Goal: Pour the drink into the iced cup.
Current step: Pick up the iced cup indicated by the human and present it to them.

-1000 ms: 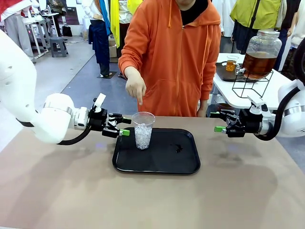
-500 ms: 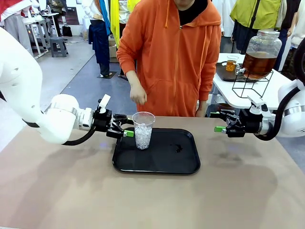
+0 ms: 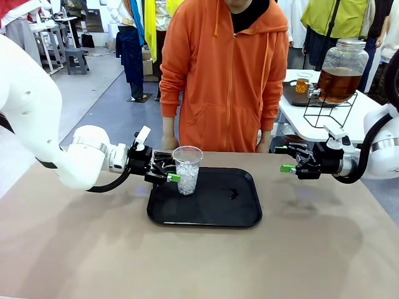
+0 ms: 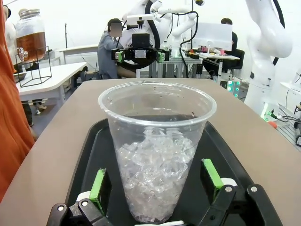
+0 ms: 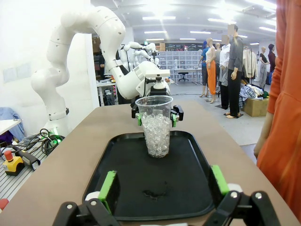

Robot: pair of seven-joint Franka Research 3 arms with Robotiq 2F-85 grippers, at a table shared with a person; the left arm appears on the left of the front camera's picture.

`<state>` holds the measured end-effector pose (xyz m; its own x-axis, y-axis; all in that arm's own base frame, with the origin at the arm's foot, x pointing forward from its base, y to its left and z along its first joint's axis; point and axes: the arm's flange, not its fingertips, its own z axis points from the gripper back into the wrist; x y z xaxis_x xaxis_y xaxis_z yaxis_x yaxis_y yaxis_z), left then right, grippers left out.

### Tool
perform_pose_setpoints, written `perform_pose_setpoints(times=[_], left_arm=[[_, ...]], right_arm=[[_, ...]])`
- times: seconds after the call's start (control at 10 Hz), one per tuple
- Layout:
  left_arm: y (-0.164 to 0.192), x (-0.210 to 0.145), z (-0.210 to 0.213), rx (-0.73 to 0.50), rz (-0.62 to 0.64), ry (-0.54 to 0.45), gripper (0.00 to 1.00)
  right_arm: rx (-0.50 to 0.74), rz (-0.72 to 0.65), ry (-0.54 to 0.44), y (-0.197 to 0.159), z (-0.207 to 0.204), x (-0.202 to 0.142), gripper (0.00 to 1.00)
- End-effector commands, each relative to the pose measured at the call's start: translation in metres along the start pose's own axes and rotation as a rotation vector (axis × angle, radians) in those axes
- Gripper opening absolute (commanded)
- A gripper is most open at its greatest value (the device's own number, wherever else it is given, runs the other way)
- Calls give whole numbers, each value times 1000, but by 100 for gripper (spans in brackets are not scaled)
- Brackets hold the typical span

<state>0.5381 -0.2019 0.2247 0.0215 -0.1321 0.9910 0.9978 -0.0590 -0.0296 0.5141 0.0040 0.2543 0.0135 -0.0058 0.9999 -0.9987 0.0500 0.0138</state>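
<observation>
The iced cup (image 3: 187, 169) stands upright on the black tray (image 3: 246, 215), long axis vertical, straight ahead of our left gripper (image 3: 169, 167) at the mouth of its jaws; that claw gapes fully and holds nothing, its green pads flanking the cup and apparently not touching it; our right gripper (image 3: 284, 159), equally wide and empty, hangs well apart across the tray, so the left is nearer; the drink (image 3: 338, 84) sits in its dispenser jar (image 3: 346, 59), far beyond the right claw.
</observation>
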Motion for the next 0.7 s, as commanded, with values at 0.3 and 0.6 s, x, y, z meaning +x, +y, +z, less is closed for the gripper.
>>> perform_pose_setpoints(times=[0.3,0.6], left_arm=[[2,-2,-16,20,8,-19,100],[2,-2,-25,24,11,-13,100]], right_arm=[[4,0,1,-2,-2,4,100],[4,0,1,-2,-2,4,100]])
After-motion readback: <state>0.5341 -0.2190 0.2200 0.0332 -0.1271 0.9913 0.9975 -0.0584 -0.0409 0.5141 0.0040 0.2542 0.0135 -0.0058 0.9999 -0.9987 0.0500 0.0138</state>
